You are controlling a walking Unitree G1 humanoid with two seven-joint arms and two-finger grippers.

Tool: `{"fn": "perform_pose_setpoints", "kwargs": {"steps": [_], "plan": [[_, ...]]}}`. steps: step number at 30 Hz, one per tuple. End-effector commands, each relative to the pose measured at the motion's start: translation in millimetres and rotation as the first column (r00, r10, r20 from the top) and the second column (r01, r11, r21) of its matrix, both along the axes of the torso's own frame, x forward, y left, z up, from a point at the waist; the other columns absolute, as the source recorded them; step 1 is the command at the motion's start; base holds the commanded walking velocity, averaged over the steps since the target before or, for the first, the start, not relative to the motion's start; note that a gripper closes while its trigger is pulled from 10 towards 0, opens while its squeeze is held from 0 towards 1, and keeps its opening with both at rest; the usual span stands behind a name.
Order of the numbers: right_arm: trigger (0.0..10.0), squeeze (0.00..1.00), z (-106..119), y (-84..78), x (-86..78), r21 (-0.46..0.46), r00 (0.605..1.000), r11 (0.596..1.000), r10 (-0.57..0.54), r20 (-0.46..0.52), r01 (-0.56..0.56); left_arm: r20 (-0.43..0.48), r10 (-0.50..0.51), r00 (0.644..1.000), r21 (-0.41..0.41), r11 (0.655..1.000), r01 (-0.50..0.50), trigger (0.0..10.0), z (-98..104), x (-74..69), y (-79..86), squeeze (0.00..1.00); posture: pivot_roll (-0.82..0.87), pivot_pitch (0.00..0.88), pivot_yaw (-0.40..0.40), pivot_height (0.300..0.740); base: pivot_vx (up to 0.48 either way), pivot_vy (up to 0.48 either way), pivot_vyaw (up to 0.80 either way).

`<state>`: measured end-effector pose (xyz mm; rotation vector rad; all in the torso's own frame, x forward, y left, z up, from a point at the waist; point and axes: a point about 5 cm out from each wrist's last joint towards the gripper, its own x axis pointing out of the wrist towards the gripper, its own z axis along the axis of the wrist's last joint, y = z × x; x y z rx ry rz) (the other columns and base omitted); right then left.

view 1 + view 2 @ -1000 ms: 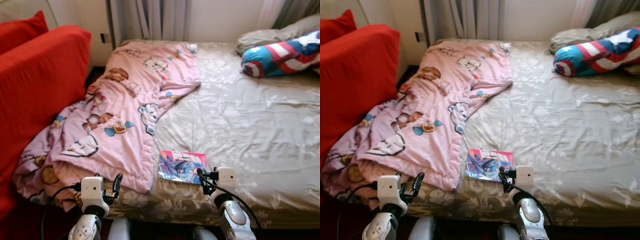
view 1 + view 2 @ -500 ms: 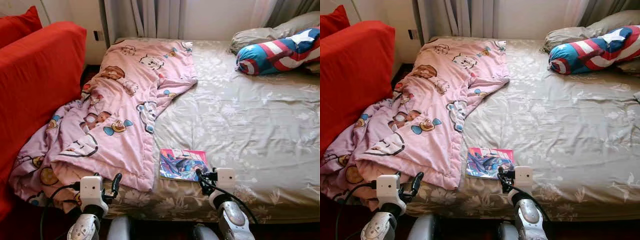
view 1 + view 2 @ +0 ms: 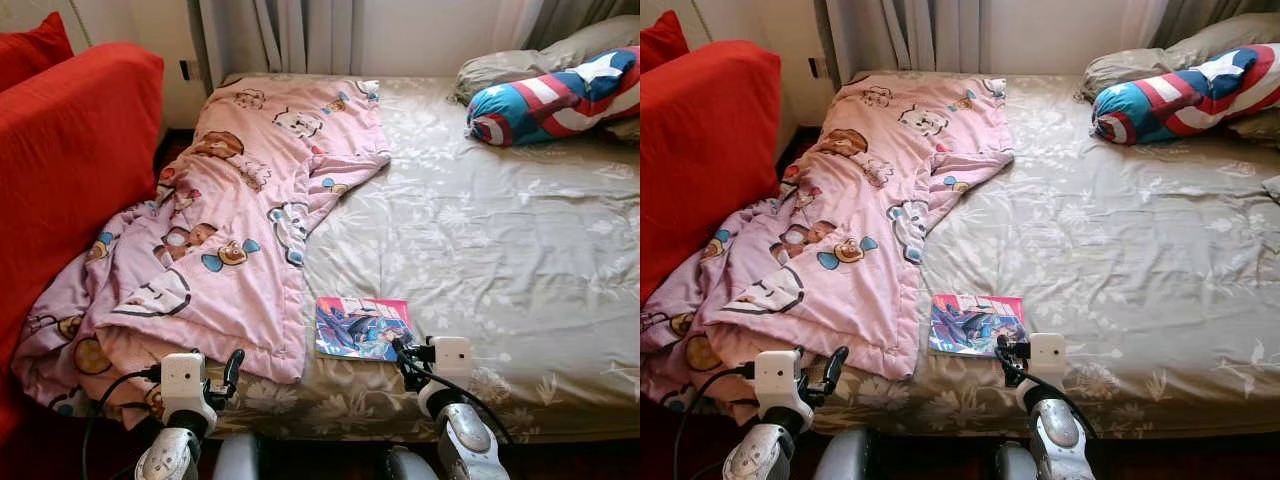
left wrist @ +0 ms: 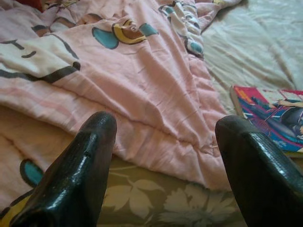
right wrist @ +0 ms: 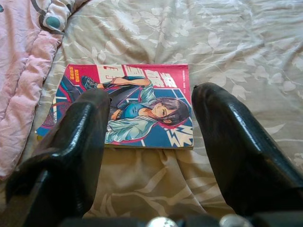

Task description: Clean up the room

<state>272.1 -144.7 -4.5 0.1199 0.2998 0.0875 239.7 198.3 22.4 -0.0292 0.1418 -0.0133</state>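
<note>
Counts: one bed [image 3: 520, 250], one pink cartoon quilt [image 3: 240, 220], one comic book [image 3: 362, 328], one striped bolster [image 3: 555, 98], two grey pillows [image 3: 520, 65], two red cushions.
Bed: covered by a beige sheet with a pale leaf print, running from the near edge to the far wall and curtains [image 3: 290, 35].
Pink cartoon quilt: spread along the left side of the bed, far end flat, near end bunched and spilling off the left edge against the big red cushion [image 3: 70, 170].
Comic book: lying flat on the sheet near the bed's near edge, cover up, just right of the quilt's near corner.
Striped bolster: red, white and blue, at the far right of the bed, resting against the grey pillows.
Small red cushion [image 3: 35, 45]: at the far left, behind the big one.
Right gripper [image 5: 149, 142]: fingers spread wide, holding nothing, low at the near edge of the bed just short of the comic book; the book's near edge lies between the two fingers in the wrist view.
Left gripper [image 4: 163, 156]: fingers wide apart, empty, near the quilt's near hem, not touching it.
Cut off: bolster and pillows run off the right edge; the big cushion runs off the left.
Hard to make out: the book's title lettering.
</note>
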Motion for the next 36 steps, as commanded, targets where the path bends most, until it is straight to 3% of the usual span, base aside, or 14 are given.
{"fn": "perform_pose_setpoints", "kwargs": {"steps": [1,4,36], "plan": [[10.0,0.0,-3.5,1.7,-1.1,-0.004,1.0,1.0,0.005,-0.029,-0.005,-0.021,0.001,1.0,-0.001,1.0,-0.002,10.0,-5.3,-2.3,2.2,0.0,0.0,0.112,-0.009,0.627,0.0,0.0,0.0],[10.0,0.0,-1.8,2.9,-0.9,0.006,1.0,1.0,0.007,-0.009,-0.007,-0.022,0.0,1.0,-0.002,1.0,0.0,10.0,-6.1,-2.2,2.7,0.0,0.0,0.11,-0.009,0.608,0.0,0.0,0.0],[10.0,0.0,-0.4,8.6,-0.5,0.006,0.999,0.999,0.037,0.01,-0.037,-0.011,0.007,1.0,0.0,1.0,-0.007,10.0,-8.0,-0.8,5.9,0.0,0.01,0.126,-0.01,0.608,0.0,0.0,0.0]]}}
